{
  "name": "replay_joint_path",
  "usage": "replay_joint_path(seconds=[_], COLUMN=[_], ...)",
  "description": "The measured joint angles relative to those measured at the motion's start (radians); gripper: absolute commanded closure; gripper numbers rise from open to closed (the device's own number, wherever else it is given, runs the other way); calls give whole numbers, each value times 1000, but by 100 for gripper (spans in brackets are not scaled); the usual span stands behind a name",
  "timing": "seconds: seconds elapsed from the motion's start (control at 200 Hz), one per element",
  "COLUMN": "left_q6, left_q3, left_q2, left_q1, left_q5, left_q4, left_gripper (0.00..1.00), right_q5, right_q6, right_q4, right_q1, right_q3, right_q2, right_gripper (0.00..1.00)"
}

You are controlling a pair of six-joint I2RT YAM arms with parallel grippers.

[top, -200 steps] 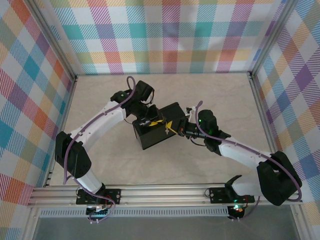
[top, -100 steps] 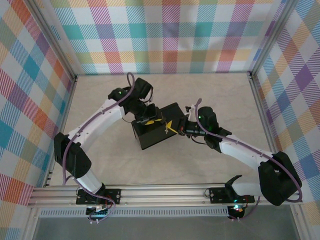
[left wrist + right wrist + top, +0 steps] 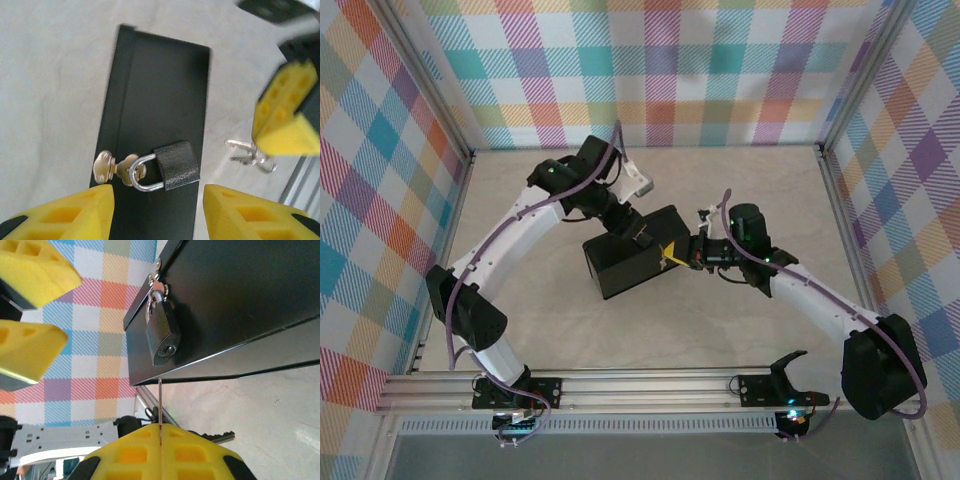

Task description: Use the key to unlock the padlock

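Observation:
The small dark padlock (image 3: 176,165) lies against the side of the black box (image 3: 160,90), its silvery loop through a brass hasp (image 3: 116,168). My left gripper (image 3: 159,215) is open, its yellow fingers (image 3: 65,215) wide on either side of the padlock and clear of it. The right wrist view looks up at the padlock (image 3: 162,335) and its keyhole (image 3: 170,350). My right gripper (image 3: 160,450) is shut on the key (image 3: 160,405), whose thin blade points at the box edge just below the keyhole. In the top view both grippers, left (image 3: 642,237) and right (image 3: 682,256), are at the box (image 3: 620,268).
A second key (image 3: 220,437) hangs beside the right fingers. The left gripper's yellow fingers (image 3: 30,270) are left of the padlock in the right wrist view. Checked walls enclose the beige table (image 3: 720,330), and an aluminium rail (image 3: 650,385) runs along the near edge.
My left gripper has opened, let go at the padlock and drawn back towards the far wall. My right gripper, still shut on the key, has shifted slightly right.

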Motion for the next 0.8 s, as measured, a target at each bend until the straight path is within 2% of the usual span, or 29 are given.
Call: replay_joint_path(seconds=[0.18, 0.36, 0.575, 0.8], left_q6=[435, 737, 946, 1050], left_q3=[45, 157, 191, 194], left_q2=[22, 131, 246, 277], left_q1=[11, 23, 71, 85], left_q5=[166, 277, 339, 356], left_q4=[-9, -92, -196, -253], left_gripper=[42, 42, 41, 43], right_q5=[-106, -189, -245, -267], right_q6=[-81, -121, -160, -200], right_q4=[-63, -83, -127, -175], right_q1=[-25, -49, -74, -85], right_q3=[49, 50, 64, 99], right_q2=[24, 72, 101, 101], right_gripper=[100, 100, 100, 100])
